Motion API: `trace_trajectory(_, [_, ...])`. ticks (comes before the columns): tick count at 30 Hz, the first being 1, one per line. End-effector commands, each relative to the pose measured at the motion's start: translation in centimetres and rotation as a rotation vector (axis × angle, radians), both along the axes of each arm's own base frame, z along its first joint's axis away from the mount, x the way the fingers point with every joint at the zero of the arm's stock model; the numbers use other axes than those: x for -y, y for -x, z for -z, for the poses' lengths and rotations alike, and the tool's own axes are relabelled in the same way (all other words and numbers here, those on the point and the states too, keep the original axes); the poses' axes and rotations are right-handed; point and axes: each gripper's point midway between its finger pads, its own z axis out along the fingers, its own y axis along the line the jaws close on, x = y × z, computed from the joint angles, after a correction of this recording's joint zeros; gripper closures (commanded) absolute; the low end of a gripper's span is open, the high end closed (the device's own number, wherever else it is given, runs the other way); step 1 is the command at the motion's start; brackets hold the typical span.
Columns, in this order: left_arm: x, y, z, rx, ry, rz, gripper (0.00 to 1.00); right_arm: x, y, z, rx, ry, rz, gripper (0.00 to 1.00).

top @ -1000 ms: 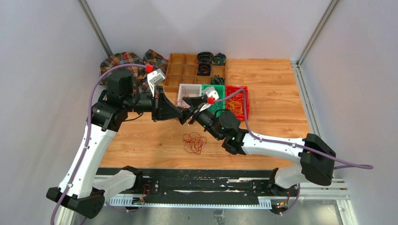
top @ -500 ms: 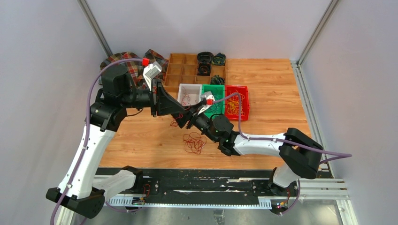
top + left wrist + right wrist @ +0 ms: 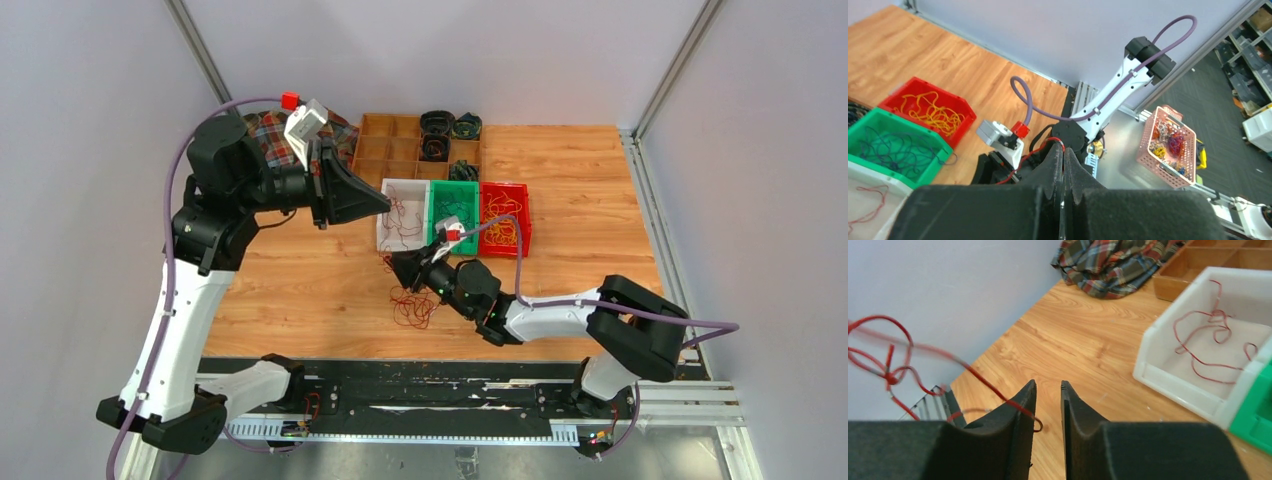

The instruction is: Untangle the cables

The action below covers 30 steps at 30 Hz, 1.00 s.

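A wooden table (image 3: 300,280) stands between plain grey walls. At its far side sit a divided wooden tray (image 3: 400,150) and a plaid cloth (image 3: 275,135). Nearer, three bins stand side by side: a white bin (image 3: 384,215) on the left with a few red strands in it, a green bin (image 3: 943,150) holding dark cables (image 3: 893,150), and a red bin (image 3: 965,112) holding yellow cables (image 3: 933,107).

The left gripper (image 3: 1063,150) is raised over the left edge of the white bin. Its jaws are pressed together, and a red cable (image 3: 1020,162) comes up to their tip, seemingly pinched there.

The right gripper (image 3: 1048,385) is low, just on the near side of the white bin. Its jaws stand a narrow gap apart, with bare wood showing between them. The red cable crosses its left-hand finger and curls into the gap, not clamped.

A pile of red cables (image 3: 413,305) lies on the table just near of the right gripper.
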Motion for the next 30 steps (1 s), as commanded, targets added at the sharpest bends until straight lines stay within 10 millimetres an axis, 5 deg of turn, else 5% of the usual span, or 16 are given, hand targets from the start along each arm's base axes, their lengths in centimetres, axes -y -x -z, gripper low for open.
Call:
trace_trajectory(1, [0.0, 0.2, -2.9, 0.089, 0.027, -0.002, 0.99, 2.4, -1.6, 3.9, -0.051, 0.072, 0.107, 0.77])
trace_trajectory(10, [-0.9, 0.6, -7.4, 0.254, 0.034, -0.061, 0.99, 5.5, -2.1, 8.5, -0.109, 0.175, 0.19, 0.83])
trace_trajectory(16, [-1.7, 0.3, -10.8, 0.376, 0.033, -0.137, 1.0, 6.5, -2.0, 9.3, -0.103, 0.197, 0.207, 0.71])
trace_trajectory(21, [-1.6, -1.1, -9.0, 0.353, -0.004, -0.153, 1.0, 6.9, -2.2, 7.9, -0.073, 0.193, 0.217, 0.7])
trace_trajectory(30, [-1.0, -4.3, -3.1, 0.287, -0.1, -0.161, 1.0, 9.6, -2.0, 4.2, -0.026, 0.234, 0.267, 0.49])
